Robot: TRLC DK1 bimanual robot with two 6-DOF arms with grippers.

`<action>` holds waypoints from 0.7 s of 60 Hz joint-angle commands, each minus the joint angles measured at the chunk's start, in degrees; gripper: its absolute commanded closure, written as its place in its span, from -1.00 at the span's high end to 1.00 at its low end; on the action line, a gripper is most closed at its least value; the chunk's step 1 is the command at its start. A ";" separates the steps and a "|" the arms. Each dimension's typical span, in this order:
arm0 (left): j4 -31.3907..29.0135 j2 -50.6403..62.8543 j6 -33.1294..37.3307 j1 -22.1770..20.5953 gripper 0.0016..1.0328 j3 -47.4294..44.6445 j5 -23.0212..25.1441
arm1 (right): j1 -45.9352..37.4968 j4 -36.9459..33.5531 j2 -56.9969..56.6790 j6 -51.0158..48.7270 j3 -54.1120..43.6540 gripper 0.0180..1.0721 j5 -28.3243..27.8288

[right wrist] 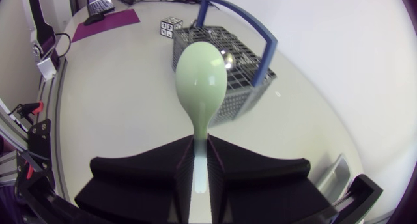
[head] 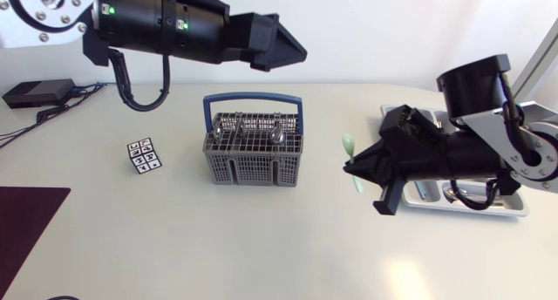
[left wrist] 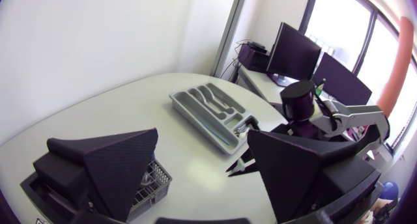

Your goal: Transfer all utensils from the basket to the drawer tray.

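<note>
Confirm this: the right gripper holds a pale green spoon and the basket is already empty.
Wrong on the basket: it is not empty. The head view shows metal utensils standing in it. The right gripper does hold the pale green spoon.

Soft, even light fills the head view, and the table (head: 261, 248) reads pale except for a bright patch of glare near the bottom, right of centre. The basket (head: 253, 156) throws only a faint shadow at its base. In the left wrist view, daylight blazes in at 2 o'clock. The pale green spoon (right wrist: 202, 81) shows a gentle sheen.
</note>
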 commanded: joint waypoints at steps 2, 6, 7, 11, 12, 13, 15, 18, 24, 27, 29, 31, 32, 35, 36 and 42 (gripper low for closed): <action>-1.92 3.53 5.45 0.27 0.90 0.56 -4.02 | -7.27 -1.00 -0.89 -7.04 -3.67 -0.89 -0.37; -3.24 5.02 8.97 -0.09 0.90 -0.06 -8.60 | -12.71 -1.00 -0.71 -11.78 -5.08 -0.89 -0.37; -3.24 5.11 9.41 -0.26 0.90 -0.32 -9.30 | -14.12 -0.91 -0.54 -12.93 -5.34 -0.89 -0.37; -3.15 5.72 10.90 -0.35 0.90 -1.64 -10.88 | -21.42 -0.65 0.87 -19.25 -6.39 -0.89 -0.37; -3.06 6.16 11.60 -0.26 0.90 -2.34 -11.50 | -24.14 -0.29 1.48 -21.54 -6.66 -0.89 -0.19; -3.06 6.16 11.87 -0.35 0.90 -2.52 -11.93 | -24.84 -0.12 1.75 -22.24 -6.83 -0.89 -0.10; -2.80 6.16 12.40 -0.53 0.90 -3.14 -12.55 | -27.74 1.11 2.63 -24.97 -7.27 -0.89 0.69; -2.36 6.25 12.75 -0.61 0.91 -3.75 -13.34 | -31.44 2.52 3.77 -27.60 -7.45 -0.89 1.13; -2.19 6.60 13.36 -1.05 0.91 -4.54 -14.13 | -37.59 6.47 6.93 -32.61 -7.54 -0.89 3.59; -2.19 6.69 13.89 -1.76 0.91 -5.07 -15.19 | -40.40 9.02 8.52 -34.55 -7.62 -0.89 4.20; -2.01 6.78 14.07 -2.02 0.91 -5.33 -15.63 | -42.07 9.90 9.92 -35.78 -7.36 -0.89 4.29; -1.83 6.87 14.33 -2.28 0.91 -5.68 -16.07 | -43.56 11.13 11.59 -37.27 -7.19 -0.89 4.99; -1.75 6.87 14.42 -2.37 0.91 -5.68 -16.42 | -43.92 11.75 12.03 -37.62 -7.27 -0.89 5.26; -1.75 7.04 15.03 -3.07 0.91 -5.95 -17.91 | -45.85 15.26 14.58 -39.12 -7.36 -0.89 6.14; -1.75 7.04 15.30 -3.43 0.91 -6.12 -18.53 | -46.38 15.97 15.28 -39.64 -7.36 -0.89 6.40; -1.75 7.04 15.91 -3.69 0.91 -6.39 -19.67 | -49.28 20.80 19.24 -42.72 -7.27 -0.89 7.89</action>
